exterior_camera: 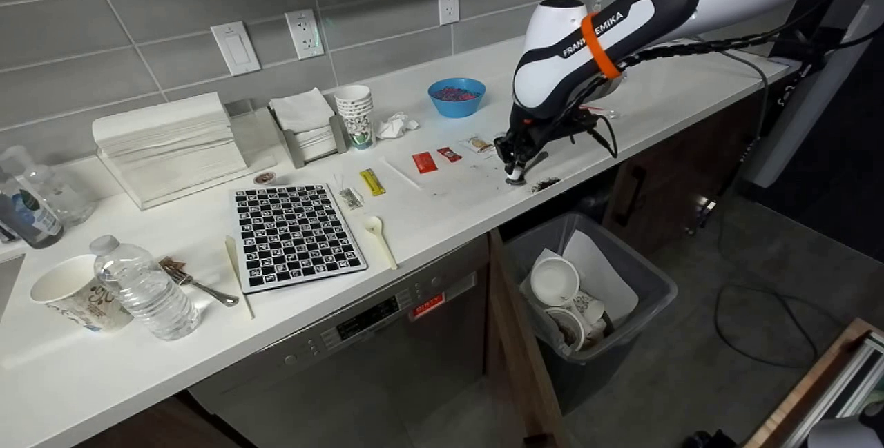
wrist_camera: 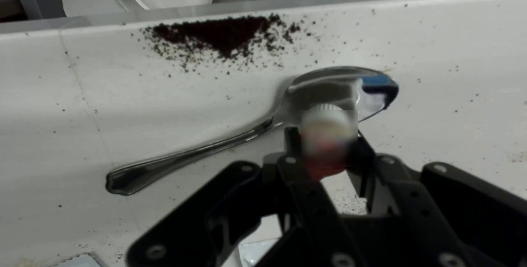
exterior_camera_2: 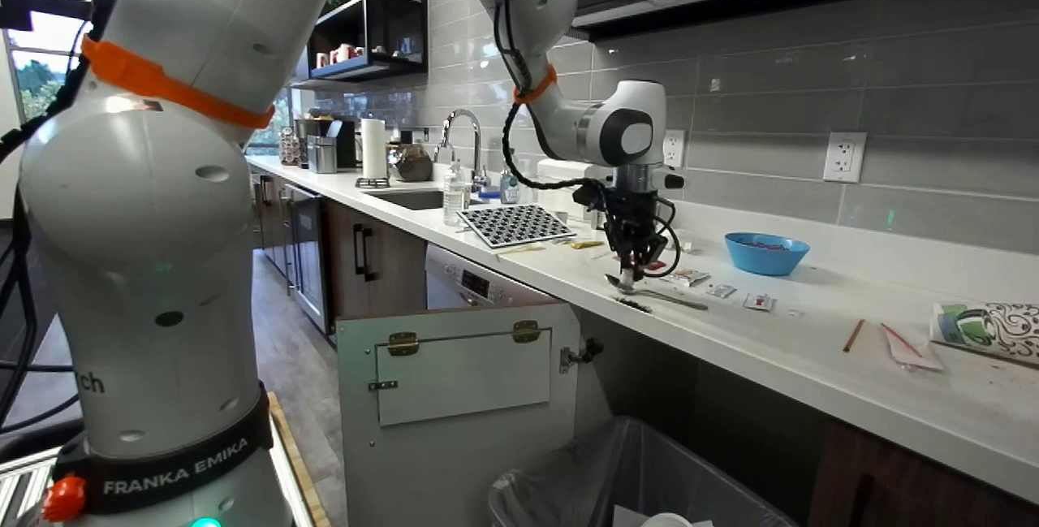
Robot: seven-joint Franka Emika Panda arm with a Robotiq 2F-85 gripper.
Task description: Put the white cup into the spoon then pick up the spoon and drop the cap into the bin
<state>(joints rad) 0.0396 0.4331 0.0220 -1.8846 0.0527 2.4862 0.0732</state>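
My gripper (wrist_camera: pixel 327 145) is shut on the white cup (wrist_camera: pixel 328 115), a small white ribbed piece with red and yellow below it, partly blurred in the wrist view. It shows as a white tip under the fingers in both exterior views (exterior_camera: pixel 514 174) (exterior_camera_2: pixel 627 279). The spoon (wrist_camera: pixel 296 100), dark shiny metal, lies on the counter, handle toward the lower left of the wrist view. The cup is at the spoon's bowl; I cannot tell if it touches. The spoon's handle also shows in an exterior view (exterior_camera_2: pixel 670 297). The grey bin (exterior_camera: pixel 659 296) stands below the counter edge, holding used cups.
Dark grounds (wrist_camera: pixel 222 34) lie spilled between spoon and counter edge. A blue bowl (exterior_camera: pixel 457 106) stands by the wall. Red packets (exterior_camera: pixel 425 162), a pale plastic spoon (exterior_camera: pixel 380 237) and a checkered board (exterior_camera: pixel 298 237) lie along the counter. A cabinet door (exterior_camera_2: pixel 463 381) hangs open beside the bin.
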